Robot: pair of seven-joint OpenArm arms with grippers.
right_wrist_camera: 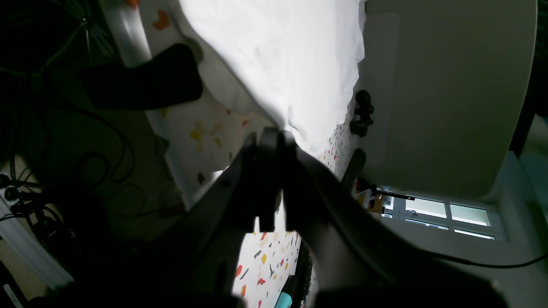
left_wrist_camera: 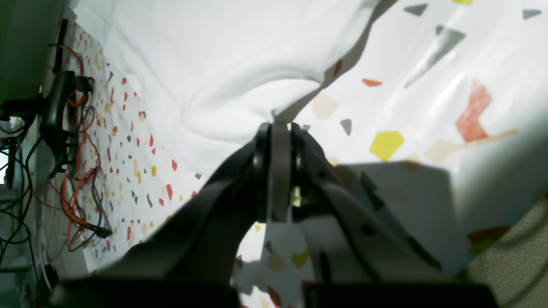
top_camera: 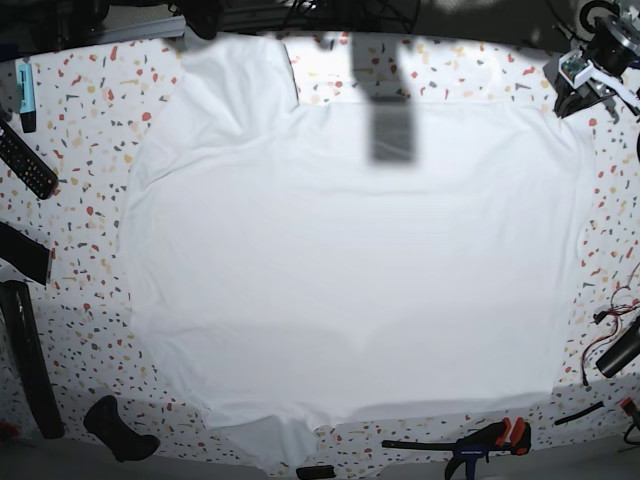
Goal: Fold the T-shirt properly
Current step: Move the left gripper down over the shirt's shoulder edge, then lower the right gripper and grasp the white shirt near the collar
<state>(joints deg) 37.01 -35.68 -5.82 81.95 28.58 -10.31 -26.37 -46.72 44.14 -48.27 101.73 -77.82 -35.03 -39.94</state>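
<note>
The white T-shirt (top_camera: 350,260) lies spread over most of the speckled table (top_camera: 90,120), with a sleeve near the front edge. In the left wrist view my left gripper (left_wrist_camera: 280,126) is shut on a pinched edge of the T-shirt (left_wrist_camera: 222,64), lifting it slightly off the table. In the right wrist view my right gripper (right_wrist_camera: 276,132) is shut on another edge of the T-shirt (right_wrist_camera: 291,55). In the base view the left gripper (top_camera: 578,82) sits at the shirt's far right corner. The right gripper (top_camera: 205,22) sits at the far left corner, mostly cut off by the frame.
A remote control (top_camera: 25,160) and a teal marker (top_camera: 25,85) lie at the left edge. Dark tools (top_camera: 25,350) and a black handle (top_camera: 118,428) lie at the front left. An orange-and-black clamp (top_camera: 480,440) lies at the front right. Cables (top_camera: 610,335) hang at the right.
</note>
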